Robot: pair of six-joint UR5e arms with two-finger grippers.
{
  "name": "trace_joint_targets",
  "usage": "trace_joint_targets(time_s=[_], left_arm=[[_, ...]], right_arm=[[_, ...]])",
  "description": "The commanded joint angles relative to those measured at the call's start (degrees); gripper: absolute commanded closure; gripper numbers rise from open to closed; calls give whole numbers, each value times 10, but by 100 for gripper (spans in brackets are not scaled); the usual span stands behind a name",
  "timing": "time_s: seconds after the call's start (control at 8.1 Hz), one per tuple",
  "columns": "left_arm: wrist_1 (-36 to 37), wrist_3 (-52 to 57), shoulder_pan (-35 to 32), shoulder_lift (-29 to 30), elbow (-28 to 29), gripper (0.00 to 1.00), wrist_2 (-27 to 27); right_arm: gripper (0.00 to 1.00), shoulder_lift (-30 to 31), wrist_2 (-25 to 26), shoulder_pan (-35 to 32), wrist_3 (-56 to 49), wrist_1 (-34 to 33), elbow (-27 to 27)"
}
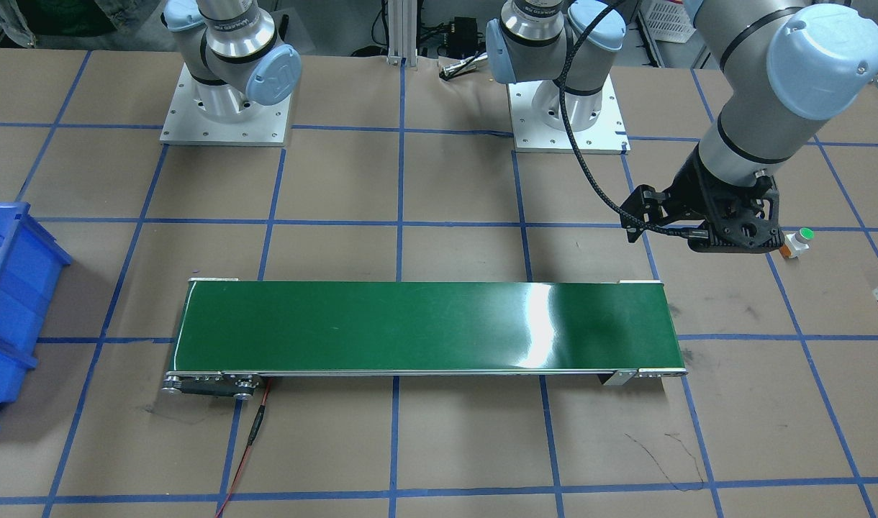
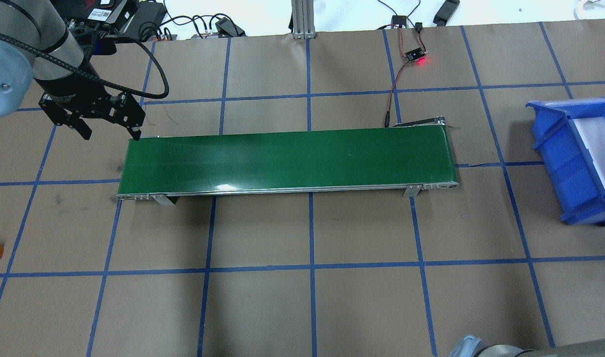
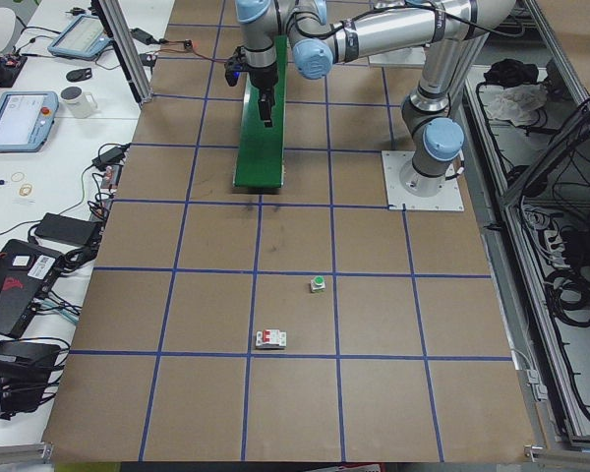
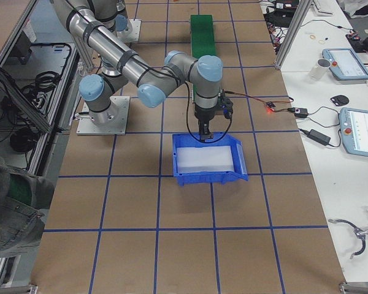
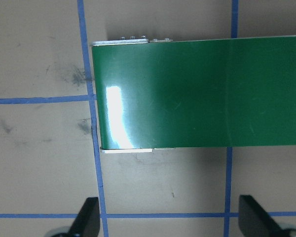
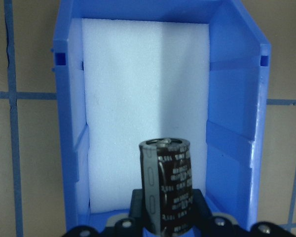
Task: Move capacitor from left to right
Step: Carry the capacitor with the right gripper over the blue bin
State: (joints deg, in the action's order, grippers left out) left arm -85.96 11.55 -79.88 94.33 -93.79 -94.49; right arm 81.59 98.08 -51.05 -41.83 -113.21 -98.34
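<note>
Right wrist-mounted view shows the capacitor (image 6: 166,185) clamped in the right gripper (image 6: 166,218), above the blue bin (image 6: 259,98); carrying looks done, only lowering and release are left. Left gripper (image 5: 170,219) stands open, well apart from the bin

A green conveyor belt (image 2: 287,158) lies lengthwise mid-table, nearer the far edge. Toward the table's right end stands a blue bin (image 2: 563,163) lined with white foam (image 2: 600,148). Toward the left end, well apart from the belt, sit a green-capped button (image 3: 318,285) and a white boxy part (image 3: 269,339). A small board with a red light (image 2: 415,55) lies by the far edge.
</note>
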Motion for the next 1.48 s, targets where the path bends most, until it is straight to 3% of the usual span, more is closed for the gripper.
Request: trace_joint_targets(time_s=[0.0, 0.62, 0.74, 0.86, 0.99, 1.11, 1.36], left_arm=[[1, 0, 1, 1, -1, 0, -1], [4, 0, 1, 1, -3, 0, 0], [5, 0, 1, 1, -3, 0, 0], [5, 0, 1, 1, -3, 0, 0], [4, 1, 1, 8, -2, 0, -1], [4, 1, 0, 12, -2, 0, -1], [5, 0, 0, 12, -1, 0, 1]], right_arm=[[100, -63, -52, 12, -15, -57, -4], [100, -138, -70, 20, -21, -106, -5], [93, -139, -90, 21, -21, -108, -5], [64, -139, -103, 21, -21, -108, -5], [47, -139, -103, 21, -21, -108, -5], [31, -139, -102, 21, -21, -108, -5], [11, -138, -101, 23, -22, -108, -4]])
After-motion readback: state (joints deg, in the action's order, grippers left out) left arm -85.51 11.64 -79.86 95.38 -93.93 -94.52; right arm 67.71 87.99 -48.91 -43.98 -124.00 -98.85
